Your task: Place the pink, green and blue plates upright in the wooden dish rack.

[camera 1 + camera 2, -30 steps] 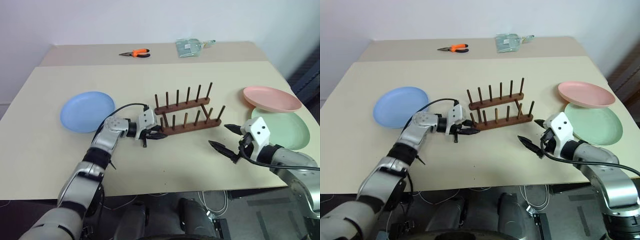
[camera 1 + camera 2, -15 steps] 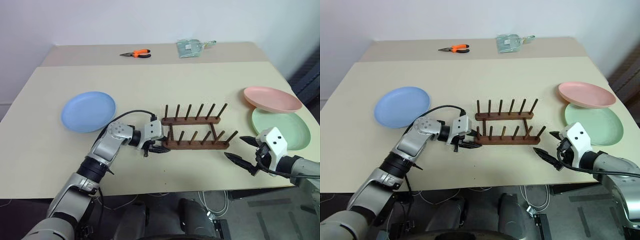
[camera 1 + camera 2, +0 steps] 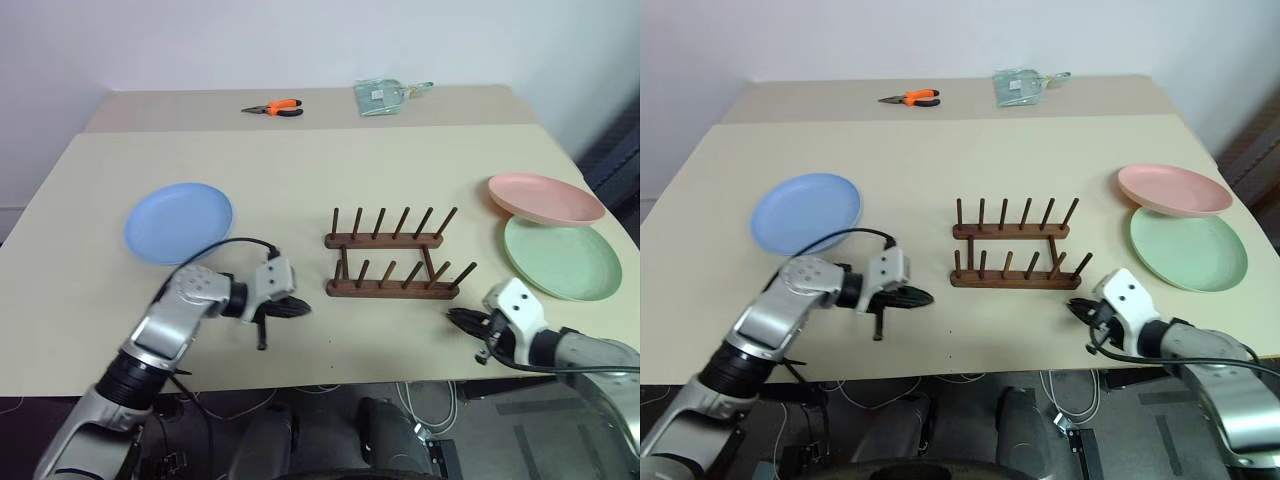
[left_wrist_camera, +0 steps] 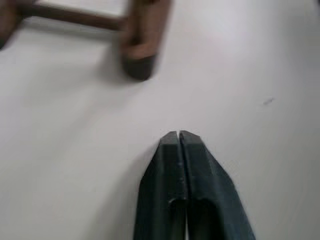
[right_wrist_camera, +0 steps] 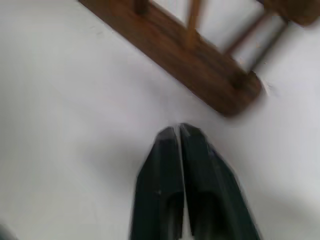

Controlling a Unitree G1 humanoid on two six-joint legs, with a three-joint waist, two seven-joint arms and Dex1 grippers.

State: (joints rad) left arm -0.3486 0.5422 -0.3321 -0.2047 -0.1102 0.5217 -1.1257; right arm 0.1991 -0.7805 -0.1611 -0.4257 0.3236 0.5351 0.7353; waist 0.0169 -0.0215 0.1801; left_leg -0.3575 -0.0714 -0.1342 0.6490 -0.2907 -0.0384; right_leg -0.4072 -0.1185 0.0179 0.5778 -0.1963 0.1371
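The wooden dish rack (image 3: 393, 260) stands empty at the table's middle, its pegs upright. To its left, the blue plate (image 3: 178, 222) lies flat. At the right edge the pink plate (image 3: 545, 198) lies flat, its near rim overlapping the far rim of the green plate (image 3: 561, 257). My left gripper (image 3: 300, 307) is shut and empty, a short way left of the rack's near left end (image 4: 140, 50). My right gripper (image 3: 455, 318) is also shut and empty, low over the table just off the rack's near right end (image 5: 235, 95).
Orange-handled pliers (image 3: 272, 107) and a clear plastic bag (image 3: 385, 95) lie far back on the table. The table's front edge (image 3: 330, 375) runs close below both grippers. Bare tabletop lies between the blue plate and the rack.
The rack was swung square and drawn nearer. My left gripper then let go, pulled back left and shut. My right gripper sank toward the table and went from open to shut.
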